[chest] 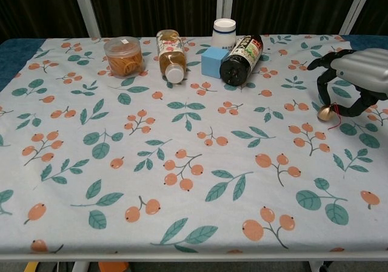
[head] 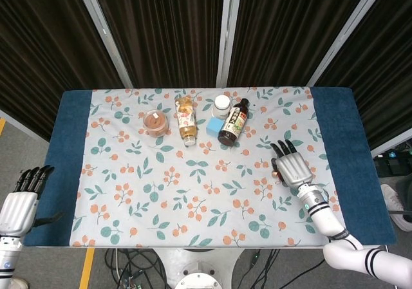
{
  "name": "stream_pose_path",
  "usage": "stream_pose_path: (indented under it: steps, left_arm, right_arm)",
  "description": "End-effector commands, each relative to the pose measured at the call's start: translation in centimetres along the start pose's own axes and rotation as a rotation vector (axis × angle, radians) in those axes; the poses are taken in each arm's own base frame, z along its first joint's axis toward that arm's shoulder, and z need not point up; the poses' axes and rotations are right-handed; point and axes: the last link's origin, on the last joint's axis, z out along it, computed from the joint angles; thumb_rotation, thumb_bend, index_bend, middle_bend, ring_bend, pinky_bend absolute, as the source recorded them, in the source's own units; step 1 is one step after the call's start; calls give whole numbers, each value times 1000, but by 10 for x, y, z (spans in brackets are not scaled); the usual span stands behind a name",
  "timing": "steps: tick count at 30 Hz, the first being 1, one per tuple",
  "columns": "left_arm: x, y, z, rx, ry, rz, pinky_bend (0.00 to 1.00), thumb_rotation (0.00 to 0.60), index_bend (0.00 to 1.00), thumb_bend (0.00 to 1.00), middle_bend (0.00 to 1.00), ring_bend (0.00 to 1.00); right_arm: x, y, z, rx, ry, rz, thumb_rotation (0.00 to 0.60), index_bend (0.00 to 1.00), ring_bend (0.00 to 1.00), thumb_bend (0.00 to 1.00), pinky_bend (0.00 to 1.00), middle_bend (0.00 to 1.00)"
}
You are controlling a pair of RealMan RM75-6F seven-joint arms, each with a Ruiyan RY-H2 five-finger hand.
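A table point(head: 360, 147) with a blue covering and a floral cloth point(head: 193, 186) over its middle fills the centre of the head view. The right hand point(head: 293, 165) is at the right of the frame, palm down over the cloth, fingers apart and arched; in the chest view its fingertips point(chest: 321, 96) point down at the cloth. A small gold bell point(chest: 327, 113) sits directly below them, at the right edge of that frame; contact or grip cannot be confirmed. The left hand point(head: 24, 195) is at the lower left of the head view, off the table edge, fingers extended, nothing in it.

The rest stands in a group at upper centre. A dark sauce bottle point(head: 233, 123) lies on its side, cap away from the camera. A juice bottle point(head: 186, 120) lies on its side to its left. A clear snack jar point(head: 155, 121) stands furthest left. A blue cube point(head: 213, 126) touches the dark bottle, with a white jar point(head: 222, 105) just behind.
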Motion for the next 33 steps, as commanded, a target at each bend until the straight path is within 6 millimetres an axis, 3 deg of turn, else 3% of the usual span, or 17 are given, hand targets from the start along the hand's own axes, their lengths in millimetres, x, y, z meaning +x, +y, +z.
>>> stream_pose_path:
  steps: [1,10,14,25,29,33]
  left_arm:
    - [0,0,0,0,1,-2,39,600,63,0,54,0]
    - [0,0,1,-2,0,0,39,600,62,0,54,0]
    - [0,0,0,-1,-1,0,39,600,63,0,54,0]
    - [0,0,0,-1,3,-1,39,600,63,0,54,0]
    - [1,1,0,-1,8,-1,39,600,62,0,53,0]
    - [4,3,0,-4,15,2,39,600,62,0,54,0]
  right_arm:
    - [-1,0,0,-1,-6,-5,600,739,0,357,0,119]
    - [-3,2,0,-9,-13,-4,600,724,0,343,0,115]
    - [-3,2,-1,-11,-16,-3,600,660,0,327,0,106]
    - [6,13,-12,-41,2,27,600,209,0,207,0,43]
    - [17,25,-38,-72,62,67,600,32,0,171,0,12]
    - [23,45,-84,-127,158,111,600,0,0,118,0,0]
